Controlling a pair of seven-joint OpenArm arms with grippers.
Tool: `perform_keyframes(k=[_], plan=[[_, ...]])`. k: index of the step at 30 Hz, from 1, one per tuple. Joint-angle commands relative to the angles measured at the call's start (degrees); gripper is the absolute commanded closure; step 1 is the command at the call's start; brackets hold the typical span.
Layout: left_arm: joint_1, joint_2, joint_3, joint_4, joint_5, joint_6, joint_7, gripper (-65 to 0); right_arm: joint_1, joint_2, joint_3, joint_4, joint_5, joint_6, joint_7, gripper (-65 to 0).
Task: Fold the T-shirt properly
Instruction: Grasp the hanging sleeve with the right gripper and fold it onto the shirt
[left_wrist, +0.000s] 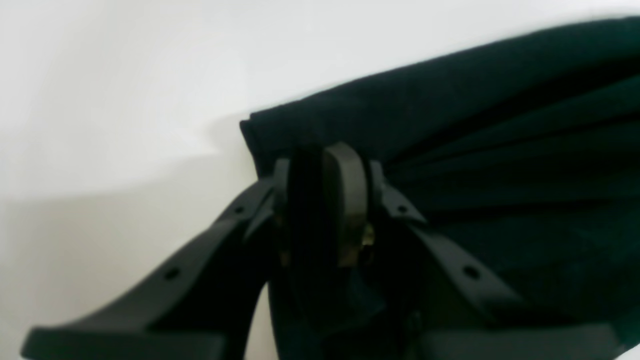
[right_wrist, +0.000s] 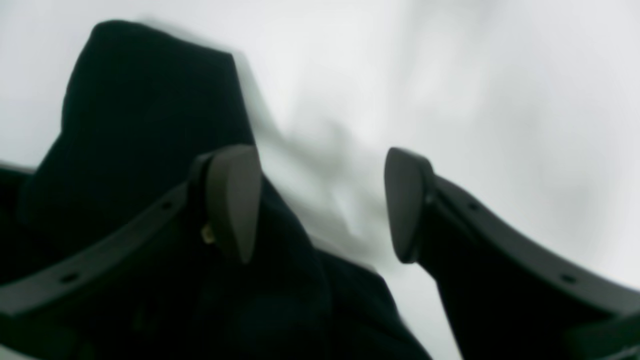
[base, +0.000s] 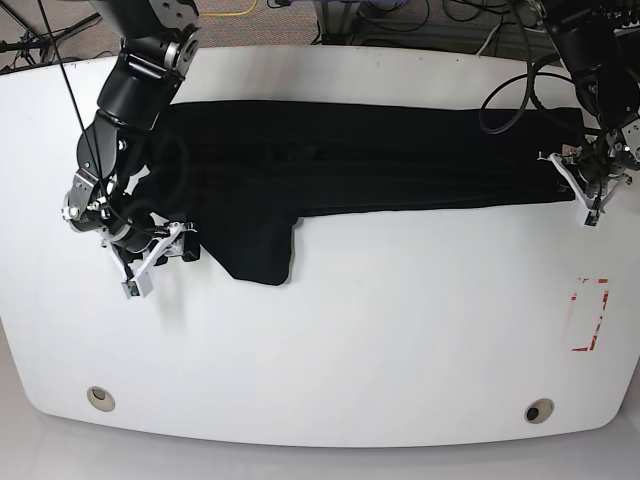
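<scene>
Bare table (base: 380, 330) before T-shirt (base: 400, 165) lies unobstructed.

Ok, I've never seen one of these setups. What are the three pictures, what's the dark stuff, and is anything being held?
It is a robot with two arms at a white table. One picture looks down from above; the other two come from cameras on each wrist, looking along the pincers. The dark stuff is a black T-shirt, lying across the far half of the table, partly folded into a long band with one flap hanging toward the near edge. The left pincer, on the right in the overhead picture, is shut on a corner of the cloth. The right pincer stands open beside the shirt, with nothing between its pads. A red rectangle is marked on the table.
</scene>
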Motion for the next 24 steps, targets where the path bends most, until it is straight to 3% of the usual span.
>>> perform_keyframes(k=[1,8,14,20,24], plan=[[0.1,-0.5,0.0,0.0,1.7,-0.1,2.2,-10.3,2.7,0.6,0.1,-2.3,0.9,0.1,2.6,-37.7],[0.1,-0.5,0.0,-0.1,1.6,-0.1,2.2,-10.3,3.6,0.3,0.1,-7.1,1.0,0.1,3.3,-37.7],[0.1,-0.5,0.0,-0.1,1.6,-0.1,2.2,-10.3,3.6,-1.8,0.1,-7.8,0.9,0.1,4.1,-38.0],[0.4,-0.5,0.0,-0.1,1.7,-0.1,2.2,-10.3,3.3,-2.9,-2.6,-8.1,1.0,0.1,4.4,-46.5],[0.3,-0.5,0.0,-0.1,1.7,-0.1,2.2,-10.3,3.2,-3.3,-3.8,-8.1,1.0,0.1,5.1,-48.0]])
